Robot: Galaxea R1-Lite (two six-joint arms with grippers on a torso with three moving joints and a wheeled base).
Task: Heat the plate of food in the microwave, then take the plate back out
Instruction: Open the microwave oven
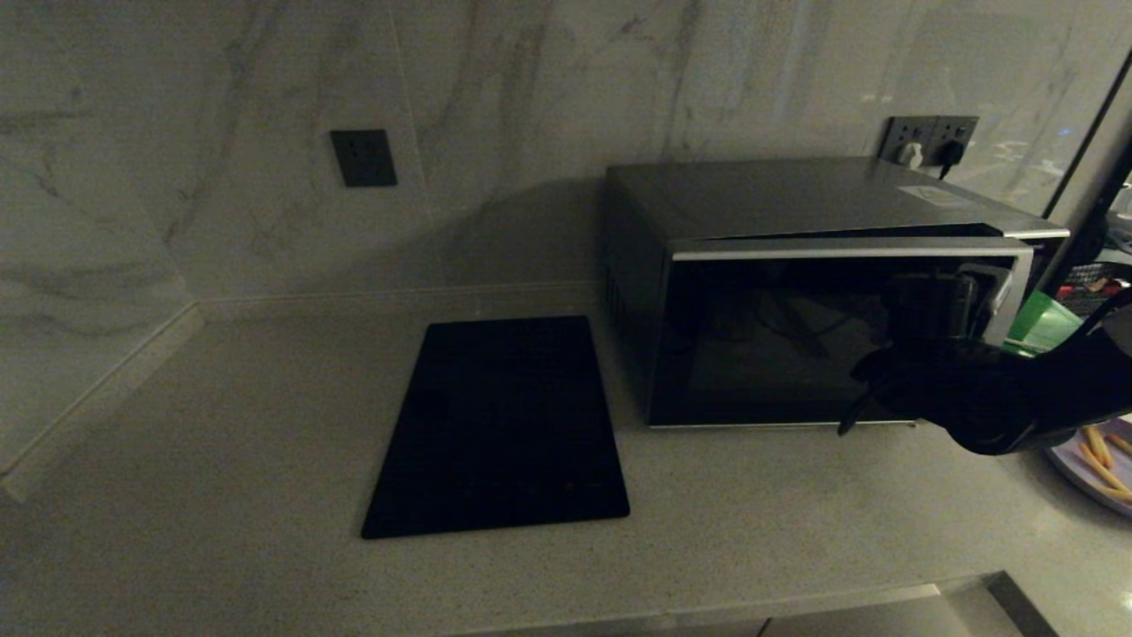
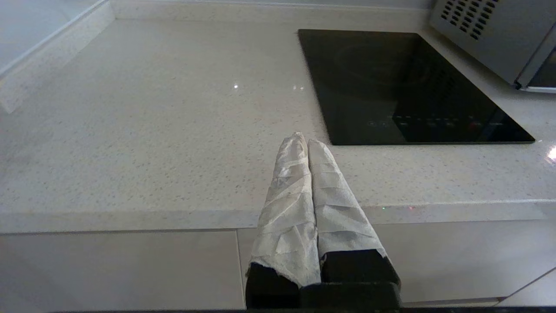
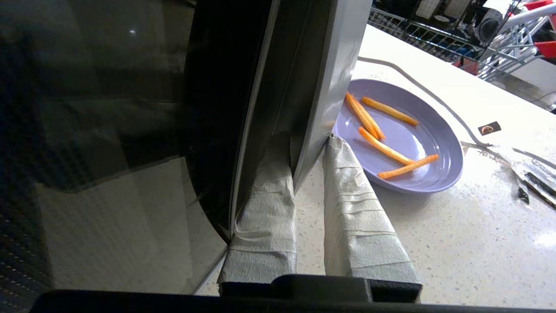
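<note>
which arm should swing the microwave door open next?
Right. The right gripper is clamped on the microwave door edge, beside the plate of food. The left gripper sits shut, well off at the counter's front.

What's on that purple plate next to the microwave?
The plate of food holds a few thin orange sticks. The microwave door edge, clamped by the right gripper, hides a bit of the plate's left rim.

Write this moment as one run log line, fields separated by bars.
right claw: shut on microwave door edge | door: slightly ajar | plate of food: on counter beside microwave | left claw: shut, idle above counter
</note>
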